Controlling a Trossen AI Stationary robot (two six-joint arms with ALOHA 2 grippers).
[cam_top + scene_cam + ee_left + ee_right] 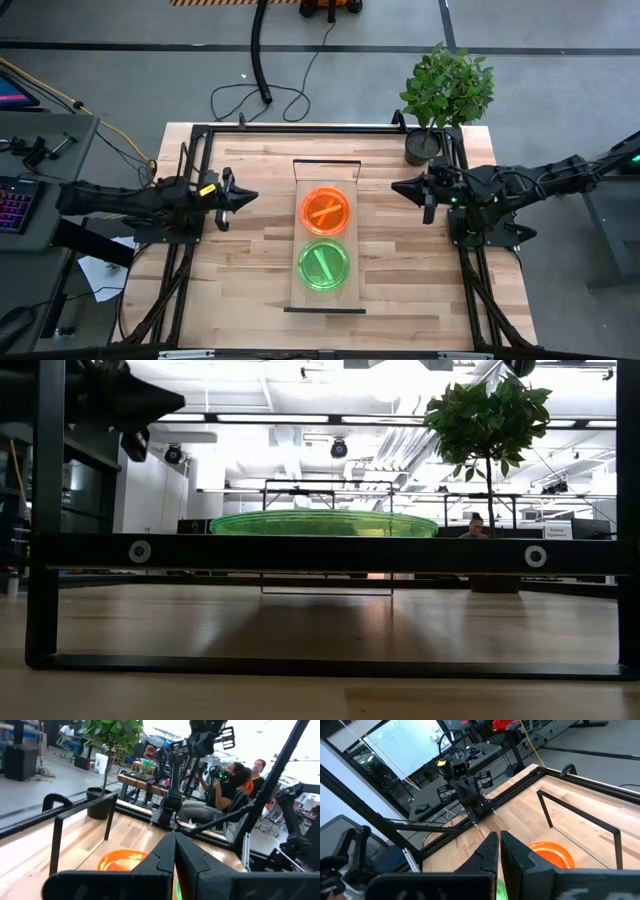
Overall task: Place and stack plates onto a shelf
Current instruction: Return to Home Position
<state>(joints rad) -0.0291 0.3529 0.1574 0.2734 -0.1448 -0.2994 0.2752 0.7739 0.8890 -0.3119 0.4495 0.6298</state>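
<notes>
The shelf [326, 176] lies down the middle of the table, its black end frames at the far and near ends. A neon orange plate [326, 211] rests on its far half and a neon green plate [324, 265] on its near half. Whether either is a stack, I cannot tell. The low view shows the green plate [323, 523] edge-on above the shelf's frame bar [330, 552]. My left gripper [252, 197] hovers shut to the left of the shelf, pointing at it. My right gripper [396, 186] hovers shut to its right. The orange plate [122, 860] [552, 854] shows beyond both sets of fingers.
A potted plant [445, 95] stands at the table's far right corner. A black metal frame [300, 128] runs along the table's edges. A keyboard [15, 205] sits off the table to the left. People [230, 785] sit in the room beyond the table's right side.
</notes>
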